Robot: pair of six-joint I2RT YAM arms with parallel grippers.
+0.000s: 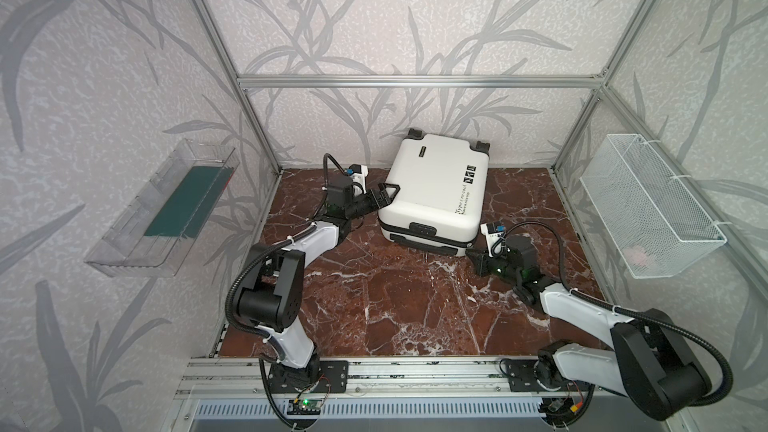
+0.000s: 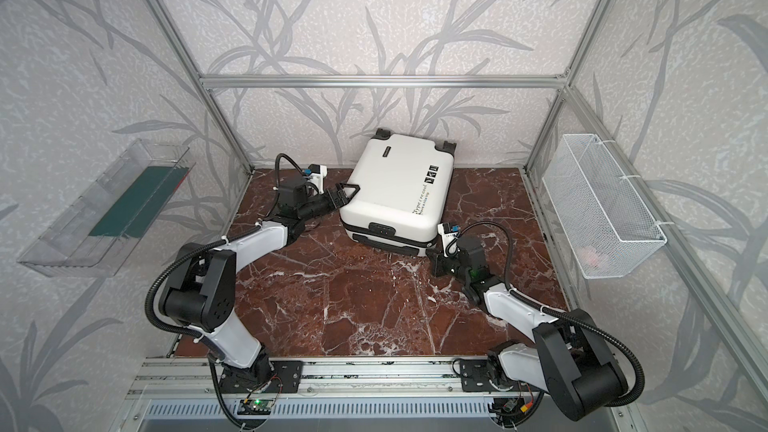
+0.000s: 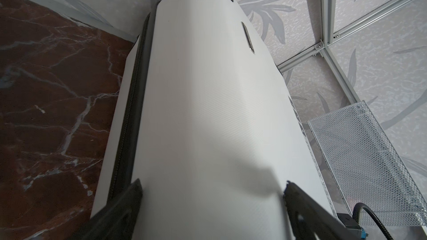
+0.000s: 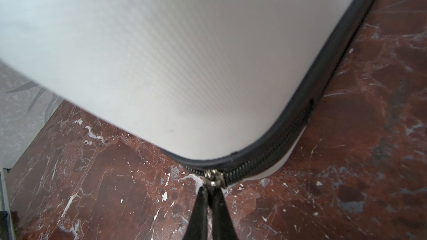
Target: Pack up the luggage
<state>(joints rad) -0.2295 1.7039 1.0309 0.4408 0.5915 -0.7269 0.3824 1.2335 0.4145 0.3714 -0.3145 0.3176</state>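
White luggage [image 1: 436, 189] flat on marble table [image 1: 374, 305], left gripper [image 1: 386, 196] wide at its side, right gripper [image 4: 209, 191] pinching zipper pull [image 4: 213, 177]

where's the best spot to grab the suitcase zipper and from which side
Pinch the metal zipper pull at the suitcase's front right corner, coming in low along the tabletop from the front: the pull juts outward from the seam there, where the right gripper is shut on it.
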